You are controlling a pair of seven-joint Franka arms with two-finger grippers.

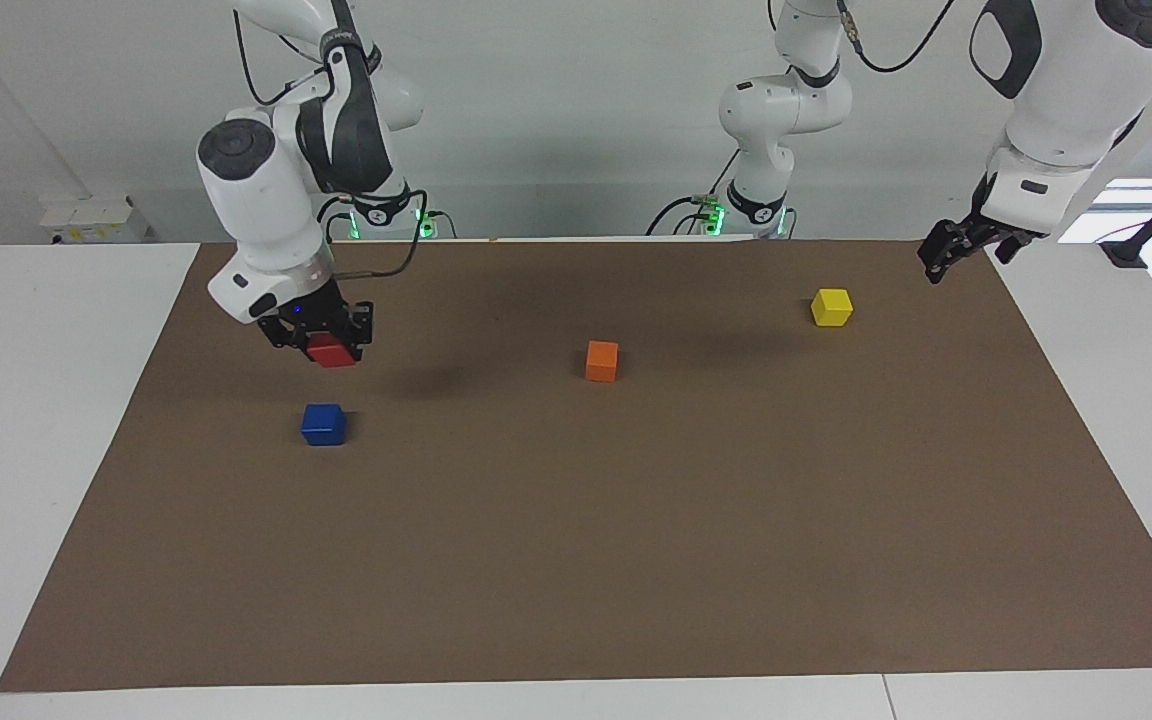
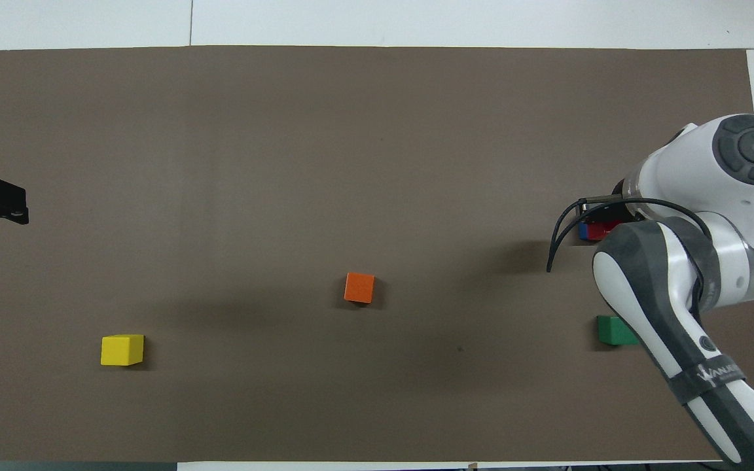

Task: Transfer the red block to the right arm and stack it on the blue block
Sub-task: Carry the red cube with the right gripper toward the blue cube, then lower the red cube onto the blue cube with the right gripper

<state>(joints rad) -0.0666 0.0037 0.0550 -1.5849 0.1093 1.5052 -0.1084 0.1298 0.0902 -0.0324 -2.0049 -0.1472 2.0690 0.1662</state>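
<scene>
While my right gripper [image 1: 328, 345] hangs above the counter [image 1: 576, 560] at the right arm's end, its fingers are clamped on the red block [image 1: 333, 351], which sits between them with its lower half showing. That block is in the air, over the blue block [image 1: 323, 424] or very nearly so; in the overhead view only slivers of red [image 2: 603, 229] and blue [image 2: 583, 231] peek out side by side from under my wrist, so I judge the alignment close but not proven. The blue block rests flat on the counter, well apart from the orange block [image 1: 602, 361] and the yellow block [image 1: 831, 307].

I expect this cube to be light and rigid, with hard, smooth faces that could slip if my squeeze loosens. Holding two opposite flat faces squarely, as I do, seems right; a corner grip would let it twist. Since both cubes are the same size, the landing has little margin, so I would lower it level and let go only once it is seated.

My left gripper [image 1: 948, 250] waits over the edge of the brown mat at the left arm's end; its fingers stand wide open.
</scene>
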